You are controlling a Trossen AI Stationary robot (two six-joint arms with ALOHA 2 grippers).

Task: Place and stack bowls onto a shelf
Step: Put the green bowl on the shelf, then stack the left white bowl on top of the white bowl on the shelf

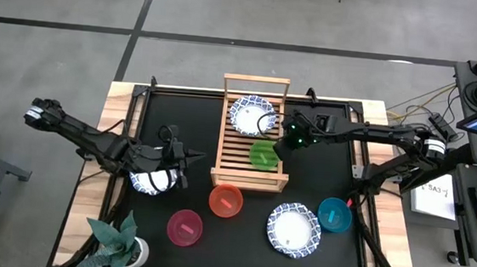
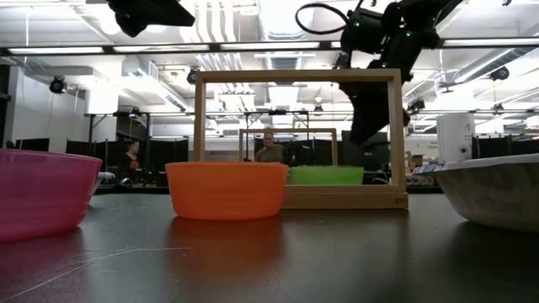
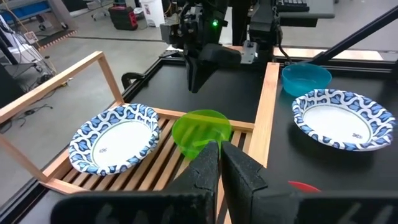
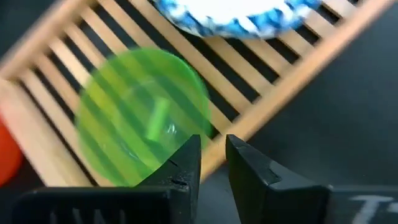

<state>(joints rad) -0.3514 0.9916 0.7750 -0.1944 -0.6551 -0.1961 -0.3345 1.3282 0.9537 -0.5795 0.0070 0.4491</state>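
Our right gripper [image 1: 282, 147], fingers slightly parted, hangs just beside the green bowl [image 1: 263, 154] on the shelf [image 1: 249, 181] near its right rail; clipping the rim could topple it.

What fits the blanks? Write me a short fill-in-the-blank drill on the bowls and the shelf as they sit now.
1. The small bowl resting on the shelf slats is coloured ____.
2. Besides it, the shelf holds one ____-rimmed white bowl.
3. The right gripper hovers beside the shelf's edge, next to the ____ bowl.
4. Just off the shelf's near end sits the ____ bowl, with the magenta bowl nearby.

Missing words: green; blue; green; orange-red
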